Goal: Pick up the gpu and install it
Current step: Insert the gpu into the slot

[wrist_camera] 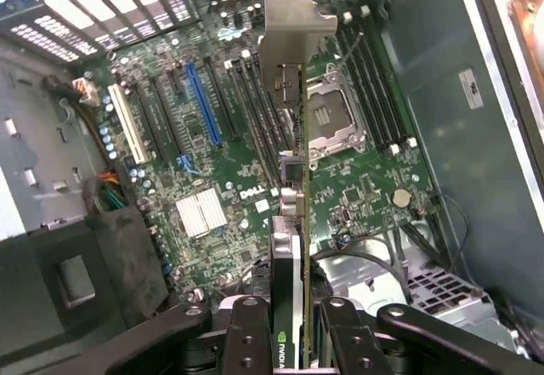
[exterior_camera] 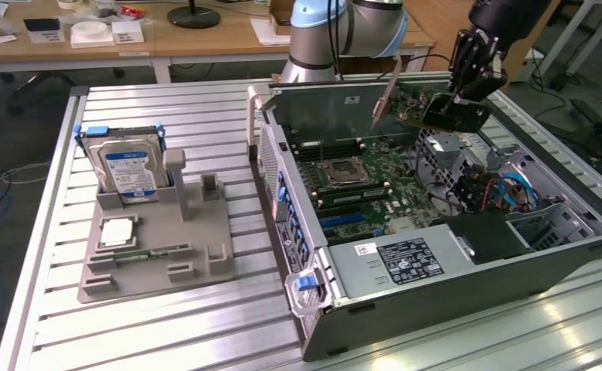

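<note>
Note the fingers (wrist_camera: 245,334), set narrow and clamped against the two flat faces of the gpu (wrist_camera: 290,222), with the gripper (wrist_camera: 289,341) taking the end farthest from the silver bracket (wrist_camera: 293,26). Read the card as held edge-on and apart from the motherboard (wrist_camera: 212,188) beneath it; in the exterior view, held high over the far end of the open computer case (exterior_camera: 435,294). Treat as light and stiff: expect no sag along the board, judging by its straight edge in the wrist view. Treat also as fragile: avoid pressure on the small components, the solder side and the contact edge. Take hold across the broad faces near one end, as here, and never by the bracket alone, which is thin sheet metal and likely to bend. Expect the smooth faces to slip under a sideways load, so keep any force in the plane of the card. Locate the long blue slot (wrist_camera: 204,103) among the black slots, and the CPU socket (wrist_camera: 336,120) beside the memory slots. Outside the case, find the grey fixture (exterior_camera: 156,263) on the counter (exterior_camera: 177,332), carrying a hard drive (exterior_camera: 125,166) upright and a memory stick (exterior_camera: 141,253) standing on its long edge, both well apart from the gripper.
</note>
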